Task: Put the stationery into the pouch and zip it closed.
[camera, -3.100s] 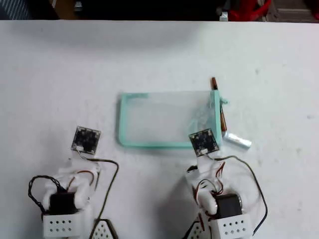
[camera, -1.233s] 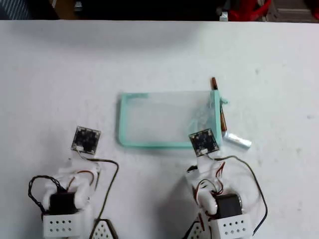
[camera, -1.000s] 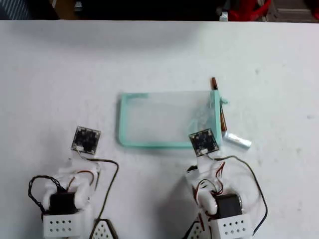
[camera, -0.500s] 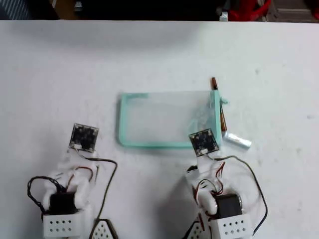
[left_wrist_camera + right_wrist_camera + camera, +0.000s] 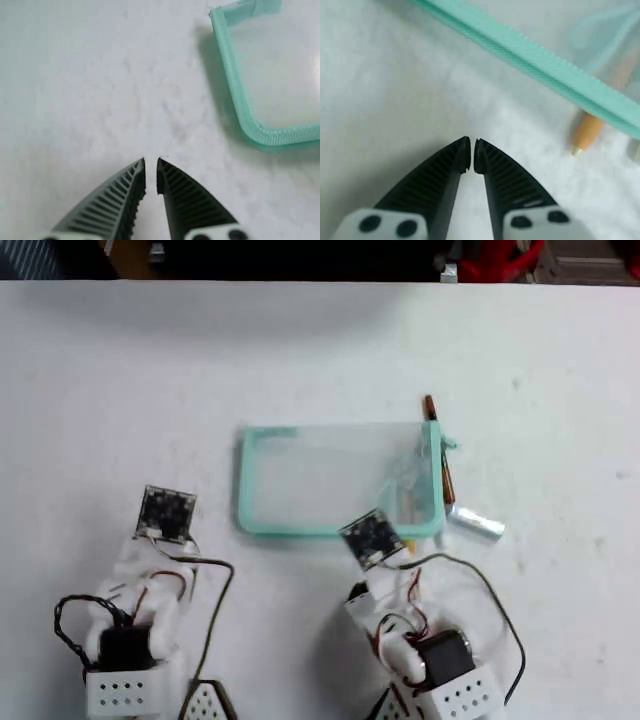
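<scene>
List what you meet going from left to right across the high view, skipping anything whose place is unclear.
left arm → pouch → pencil along the pouch's right edge → small white stick

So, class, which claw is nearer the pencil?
Right. The right claw is beside the pouch's near edge, with the pencil just beyond; the left claw is off the pouch's opposite end.

Broad white table (image 5: 130, 370) surface lies left of and beyond the pouch (image 5: 330, 480). Along the pouch's right edge, a pencil (image 5: 445, 475) and a small white stick (image 5: 476, 523) crowd the approach.
</scene>
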Motion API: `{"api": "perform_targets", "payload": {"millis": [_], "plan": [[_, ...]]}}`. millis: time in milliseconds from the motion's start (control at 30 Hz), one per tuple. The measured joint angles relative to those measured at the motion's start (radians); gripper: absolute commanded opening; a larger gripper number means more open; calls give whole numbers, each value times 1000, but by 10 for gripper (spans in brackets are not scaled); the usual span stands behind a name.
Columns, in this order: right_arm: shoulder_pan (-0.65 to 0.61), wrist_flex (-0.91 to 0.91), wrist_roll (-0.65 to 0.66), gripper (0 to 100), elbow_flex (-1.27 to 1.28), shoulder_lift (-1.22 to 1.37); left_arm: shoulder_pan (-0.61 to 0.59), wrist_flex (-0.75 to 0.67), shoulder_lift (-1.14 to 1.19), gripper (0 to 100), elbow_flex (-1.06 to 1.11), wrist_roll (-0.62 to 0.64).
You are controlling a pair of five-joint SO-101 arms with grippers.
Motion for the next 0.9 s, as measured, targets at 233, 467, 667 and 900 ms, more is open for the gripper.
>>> {"api": "perform_targets", "payload": {"millis": [233, 467, 667, 900], "plan": [[25, 0, 0, 28, 0, 0, 0, 18, 0, 61, 0, 0], [29, -133, 51, 28, -17, 0, 0, 83, 0, 61, -11, 0], [69, -466, 140, 28, -41, -2, 0, 83, 0, 61, -11, 0], [123, -523, 146, 28, -20, 0, -2, 83, 0, 58, -11, 0]]}}
